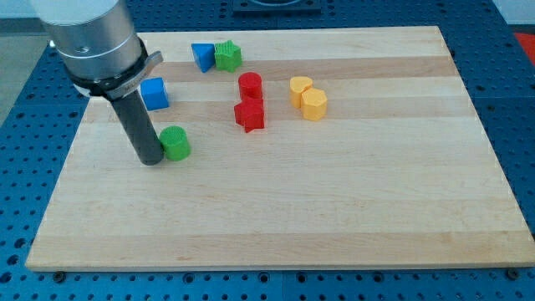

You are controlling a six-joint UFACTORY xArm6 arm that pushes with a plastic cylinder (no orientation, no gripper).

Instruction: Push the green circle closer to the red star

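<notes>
The green circle (175, 143) lies on the wooden board at the view's left. The red star (249, 116) lies to its right and a little higher, with a red cylinder (250, 85) touching it just above. My tip (151, 159) rests on the board right against the green circle's left side. The dark rod rises from it up to the grey arm housing at the view's top left.
A blue cube (154, 93) sits beside the rod, above the green circle. A blue triangle (201, 56) and a green star (227, 56) sit together near the board's top edge. Two yellow blocks (308, 98) touch each other right of the red pair.
</notes>
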